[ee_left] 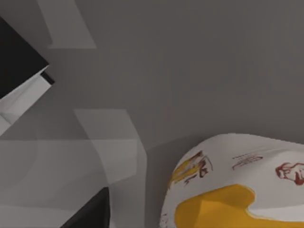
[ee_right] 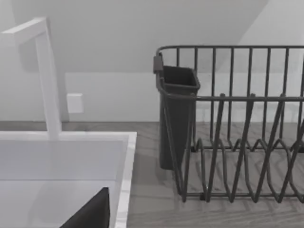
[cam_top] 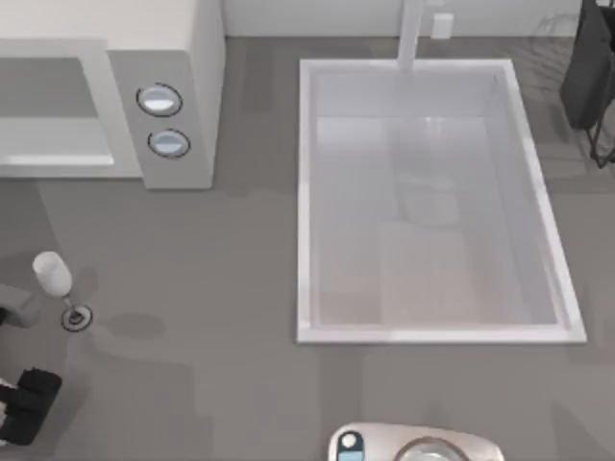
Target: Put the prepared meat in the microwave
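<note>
Although the left gripper [cam_top: 24, 403] sits low at the table's near left corner, below the wine glass [cam_top: 53, 274], its wrist view puts the prepared meat [ee_left: 237, 185] close under it: a whitish rounded lump with a yellow patch and reddish marks, lying on the grey table [cam_top: 211, 288]. One dark finger [ee_left: 90, 211] stands beside the meat and apart from it, and a second dark part shows at the far corner of that view, so the jaws look spread with nothing between them; I judge the claw open and empty, though the tips are partly cut off. By that reading the task is barely begun: the meat is not yet gripped, and lifting, carrying and placing all remain. Farther back from the wine glass stands the microwave [cam_top: 183, 58], its grey cavity showing and its two knobs [cam_top: 159, 100] facing the table, well apart from the gripper. To the glass's right lies the sink [cam_top: 307, 192] with its faucet [cam_top: 411, 34]. The right arm is parked near the dish rack [ee_right: 237, 142] beyond the sink's far right corner, one dark fingertip of the right gripper [ee_right: 90, 213] showing; I cannot tell its opening.
</note>
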You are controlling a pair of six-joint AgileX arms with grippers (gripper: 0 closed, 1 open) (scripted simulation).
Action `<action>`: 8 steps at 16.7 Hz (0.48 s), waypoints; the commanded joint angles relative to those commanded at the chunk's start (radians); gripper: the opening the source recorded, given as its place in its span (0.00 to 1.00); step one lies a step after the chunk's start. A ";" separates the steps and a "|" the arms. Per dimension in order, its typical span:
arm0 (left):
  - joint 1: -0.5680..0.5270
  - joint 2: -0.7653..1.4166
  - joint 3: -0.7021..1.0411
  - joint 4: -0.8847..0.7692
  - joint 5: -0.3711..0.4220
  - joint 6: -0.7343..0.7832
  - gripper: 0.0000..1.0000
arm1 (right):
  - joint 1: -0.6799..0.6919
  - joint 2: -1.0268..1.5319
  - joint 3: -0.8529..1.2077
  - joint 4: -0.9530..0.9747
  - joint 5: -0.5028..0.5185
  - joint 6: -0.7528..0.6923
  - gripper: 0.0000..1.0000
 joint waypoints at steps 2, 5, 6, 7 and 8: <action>0.000 0.000 0.000 0.000 0.000 0.000 0.10 | 0.000 0.000 0.000 0.000 0.000 0.000 1.00; 0.000 0.000 0.000 0.000 0.000 0.000 0.00 | 0.000 0.000 0.000 0.000 0.000 0.000 1.00; 0.000 0.000 0.000 0.000 0.000 0.000 0.00 | 0.000 0.000 0.000 0.000 0.000 0.000 1.00; 0.000 0.000 0.000 0.000 0.000 0.000 0.00 | 0.000 0.000 0.000 0.000 0.000 0.000 1.00; 0.000 0.000 0.000 0.000 0.000 0.000 0.00 | 0.000 0.000 0.000 0.000 0.000 0.000 1.00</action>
